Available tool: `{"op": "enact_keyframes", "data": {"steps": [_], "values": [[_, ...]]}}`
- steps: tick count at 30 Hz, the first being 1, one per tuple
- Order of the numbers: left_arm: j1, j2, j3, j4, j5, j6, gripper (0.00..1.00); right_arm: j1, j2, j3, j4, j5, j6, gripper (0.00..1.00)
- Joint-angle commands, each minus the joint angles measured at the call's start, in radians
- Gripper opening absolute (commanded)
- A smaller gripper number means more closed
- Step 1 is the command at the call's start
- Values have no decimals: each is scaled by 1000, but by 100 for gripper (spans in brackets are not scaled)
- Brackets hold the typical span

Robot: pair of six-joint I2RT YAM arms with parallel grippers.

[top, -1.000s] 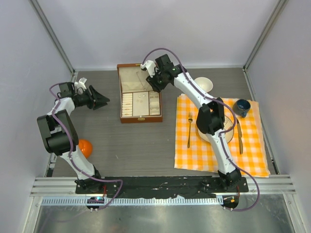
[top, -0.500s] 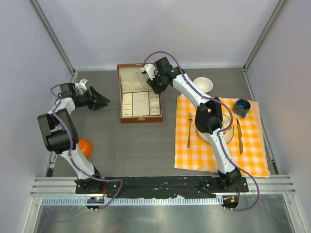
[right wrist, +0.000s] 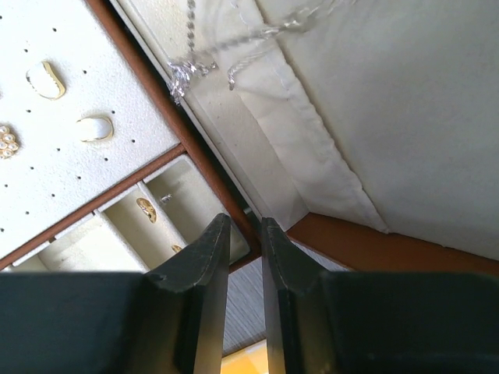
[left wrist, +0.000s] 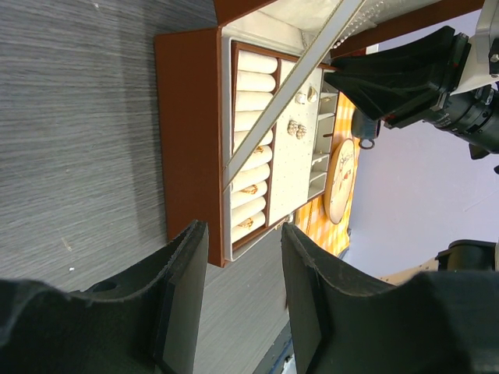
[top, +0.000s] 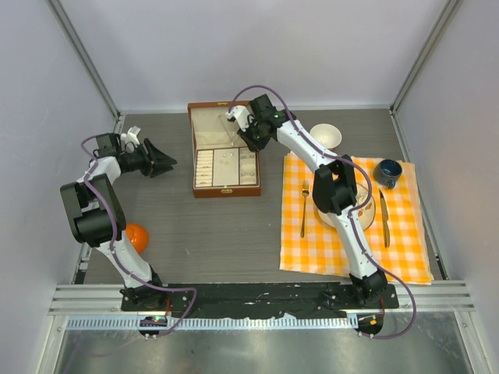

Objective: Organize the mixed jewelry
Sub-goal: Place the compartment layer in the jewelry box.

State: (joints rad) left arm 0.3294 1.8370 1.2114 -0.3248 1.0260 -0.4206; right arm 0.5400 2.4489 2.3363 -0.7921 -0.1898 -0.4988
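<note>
The right gripper [right wrist: 245, 226] hangs over the back corner of the wooden box [top: 226, 192], its fingers drawn in to a narrow slit with nothing between them. The chain [right wrist: 195, 61] lies bunched at the hinge edge just beyond, with strands trailing onto the cream lid lining. Studs [right wrist: 95, 128] sit on the perforated pad and rings [left wrist: 248, 189] in the rolls, while the left gripper [left wrist: 243, 234] stands half open and empty, left of the box.

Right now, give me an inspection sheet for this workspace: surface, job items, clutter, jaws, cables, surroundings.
Surface: grey table, orange checked cloth on the right.
Job's things: chain on the lid lining, studs on the perforated pad, in the open wooden box.
Clutter: fork, knife, blue cup, white bowl, orange ball.
Jaws: left jaws apart, empty, facing the box; right jaws narrowly apart, empty, above the box hinge.
Cables: purple cable along each arm.
Surroundings: pale walls, aluminium frame.
</note>
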Motion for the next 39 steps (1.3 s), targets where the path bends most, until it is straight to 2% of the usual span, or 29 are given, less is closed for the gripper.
{"op": "enact_keyframes", "data": {"steps": [1,4,7,9,11,15,16,23,30,39], "values": [[7,-5,4,32,34,-7,47,3,-25,-11,13,-25,26,1],[8,-8,2,29,36,-6,47,3,-24,-18,11,-13,25,1],[8,-8,4,27,37,-6,46,3,-21,-25,11,9,17,7],[8,-12,4,29,37,-4,47,3,-21,-29,13,19,11,19],[8,-15,7,26,37,-3,47,3,-30,-34,13,24,6,26],[8,-22,8,20,32,9,47,3,-54,-40,19,30,9,33],[8,-22,10,21,32,8,47,2,-60,-41,19,35,11,38],[10,-33,13,23,36,9,47,14,-102,-63,21,93,-21,44],[8,-54,10,23,43,8,47,37,-146,-210,99,187,-79,45],[8,-41,49,26,43,-3,47,84,-169,-284,157,280,-145,48]]}}
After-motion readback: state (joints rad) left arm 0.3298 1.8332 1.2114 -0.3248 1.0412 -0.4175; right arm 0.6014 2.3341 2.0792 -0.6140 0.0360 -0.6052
